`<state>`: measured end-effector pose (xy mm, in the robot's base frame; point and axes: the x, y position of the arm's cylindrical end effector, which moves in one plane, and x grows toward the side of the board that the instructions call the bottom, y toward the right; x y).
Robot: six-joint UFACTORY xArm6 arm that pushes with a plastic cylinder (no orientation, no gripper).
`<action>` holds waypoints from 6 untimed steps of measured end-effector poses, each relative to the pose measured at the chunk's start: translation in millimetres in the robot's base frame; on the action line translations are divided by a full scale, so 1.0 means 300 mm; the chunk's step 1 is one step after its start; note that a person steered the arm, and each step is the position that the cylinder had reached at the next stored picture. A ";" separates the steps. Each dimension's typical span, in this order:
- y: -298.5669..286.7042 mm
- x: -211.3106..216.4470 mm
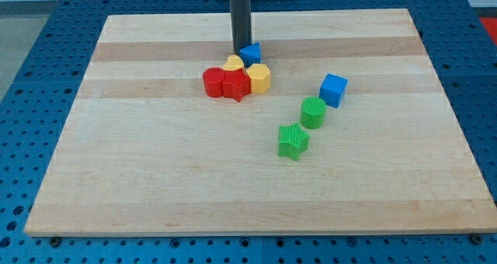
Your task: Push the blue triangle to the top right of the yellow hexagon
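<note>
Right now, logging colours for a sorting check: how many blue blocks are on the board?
2. The blue triangle sits at the cluster's top, just right of my tip. The blue cube stands apart toward the view's right, above the green blocks. None looks hidden.

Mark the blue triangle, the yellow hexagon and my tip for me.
blue triangle (250,53): camera view, its top face.
yellow hexagon (259,78): camera view, its top face.
my tip (241,49): camera view, the rod's lower end, just left of the blue triangle.
</note>
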<state>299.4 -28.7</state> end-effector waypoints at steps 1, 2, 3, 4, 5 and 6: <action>-0.011 0.000; -0.065 0.000; -0.083 0.002; -0.077 0.030; -0.047 0.063; 0.031 0.069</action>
